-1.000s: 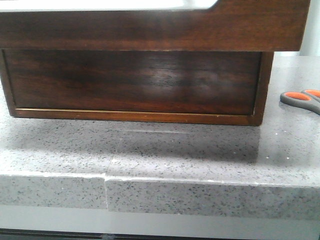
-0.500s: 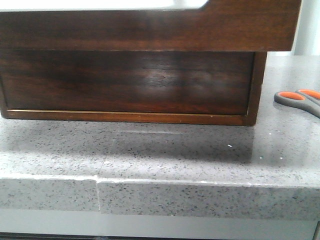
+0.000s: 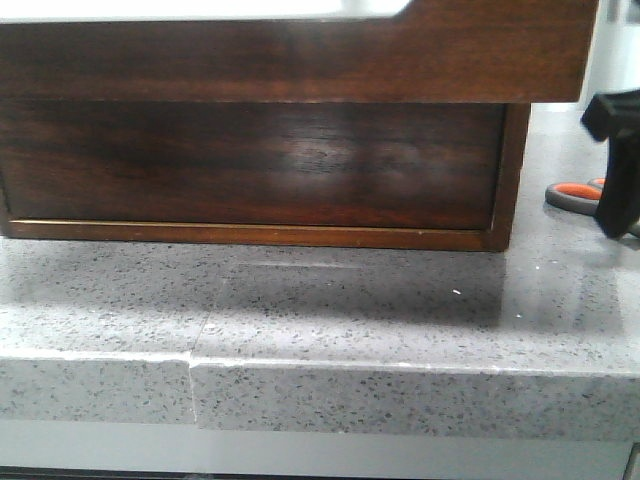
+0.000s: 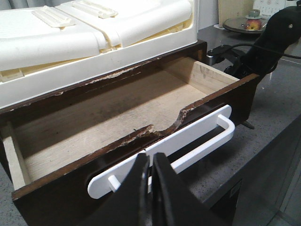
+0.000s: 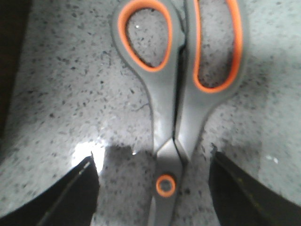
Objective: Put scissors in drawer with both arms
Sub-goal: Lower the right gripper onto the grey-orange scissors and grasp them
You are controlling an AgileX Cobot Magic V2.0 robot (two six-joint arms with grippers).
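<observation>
The scissors [image 5: 178, 94], grey handles with orange lining, lie flat on the speckled counter; the front view shows them at the far right [image 3: 570, 193]. My right gripper [image 5: 155, 188] is open and low over them, with one finger [image 5: 70, 193] on each side of the pivot; it also shows in the front view [image 3: 615, 160]. The dark brown drawer [image 4: 56, 197] is pulled out and its wooden inside is empty; its front also shows in the front view [image 3: 300, 60]. My left gripper [image 4: 150, 162] is shut on the drawer's white handle [image 4: 207, 136].
A white plastic box [image 4: 94, 33] sits on top of the cabinet. The cabinet body [image 3: 250, 165] stands behind the drawer front. The counter's front edge [image 3: 300, 365] has a seam at the left. A plate with a cup [image 4: 249, 23] stands at the back.
My right gripper has come into the front view at the right, down over the scissors. The whole scene has shifted slightly left in that view.
</observation>
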